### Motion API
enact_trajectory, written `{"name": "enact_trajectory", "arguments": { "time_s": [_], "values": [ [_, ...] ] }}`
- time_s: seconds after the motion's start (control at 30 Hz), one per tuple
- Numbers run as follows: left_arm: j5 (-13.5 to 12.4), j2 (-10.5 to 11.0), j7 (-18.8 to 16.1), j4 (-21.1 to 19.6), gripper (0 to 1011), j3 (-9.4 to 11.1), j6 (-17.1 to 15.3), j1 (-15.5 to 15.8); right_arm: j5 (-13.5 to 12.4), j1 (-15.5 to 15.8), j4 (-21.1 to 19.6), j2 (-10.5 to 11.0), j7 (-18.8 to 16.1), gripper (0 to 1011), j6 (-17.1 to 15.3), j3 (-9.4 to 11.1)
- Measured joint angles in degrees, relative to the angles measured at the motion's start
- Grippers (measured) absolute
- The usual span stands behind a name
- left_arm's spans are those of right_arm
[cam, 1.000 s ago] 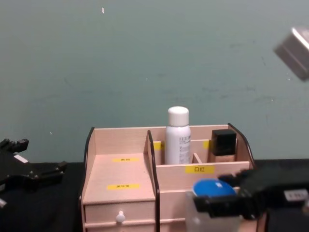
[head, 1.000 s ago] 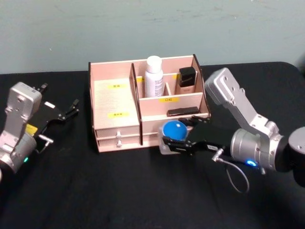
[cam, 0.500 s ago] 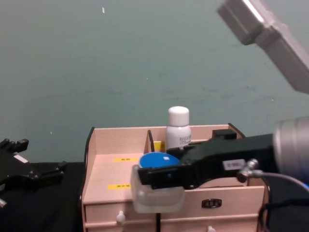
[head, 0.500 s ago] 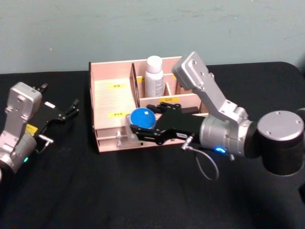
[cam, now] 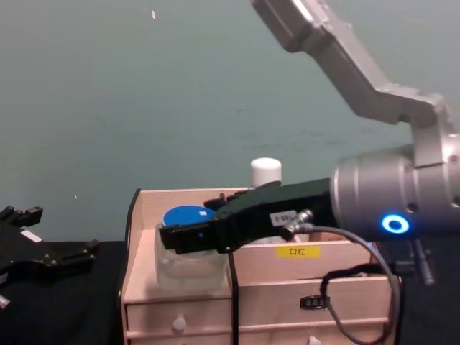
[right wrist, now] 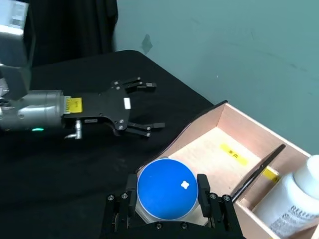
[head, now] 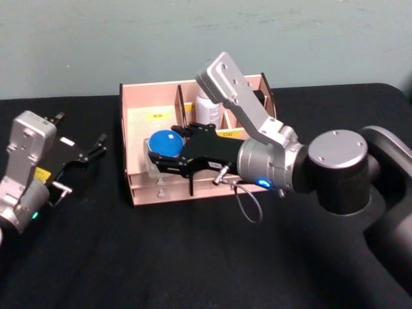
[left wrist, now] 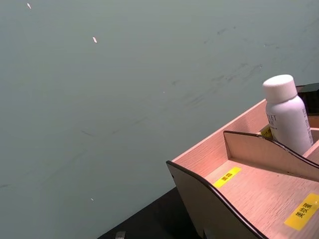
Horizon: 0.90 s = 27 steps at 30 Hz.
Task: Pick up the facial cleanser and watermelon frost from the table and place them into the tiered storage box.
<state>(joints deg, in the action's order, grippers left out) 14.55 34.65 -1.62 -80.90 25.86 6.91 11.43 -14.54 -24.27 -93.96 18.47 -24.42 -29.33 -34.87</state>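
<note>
Blue-lidded jar [head: 162, 143] sits clamped upright in the right gripper [head: 161, 158], hanging over the wide left shelf of the storage box [head: 126, 132]; the drop lies straight below; left gripper [head: 93, 148] hovers apart above the table [head: 193, 257], fingers spread.

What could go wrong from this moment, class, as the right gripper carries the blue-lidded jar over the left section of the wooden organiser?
1. The right gripper holds the blue-lidded jar near the front edge of the tiered storage box; released here, it might tip forward onto the table.
2. The arm crosses in front of the white bottle and above the dark dividers, so lowering could knock them.
3. The left gripper is parked, open, beside the box; a wide swing could meet it.
</note>
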Motion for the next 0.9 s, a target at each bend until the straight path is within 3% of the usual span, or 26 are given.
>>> {"name": "enact_trajectory", "arguments": {
  "time_s": [0.53,0.9],
  "values": [
    [0.0,0.0,0.0,0.0,1010,0.0,0.0,0.0,4.3,-6.3,11.7,-6.5,1.5,723,1.7,-1.2],
    [0.0,0.0,0.0,0.0,1009,0.0,0.0,0.0,5.8,-7.4,15.1,-8.6,1.5,724,2.2,-0.4]
  ]
}}
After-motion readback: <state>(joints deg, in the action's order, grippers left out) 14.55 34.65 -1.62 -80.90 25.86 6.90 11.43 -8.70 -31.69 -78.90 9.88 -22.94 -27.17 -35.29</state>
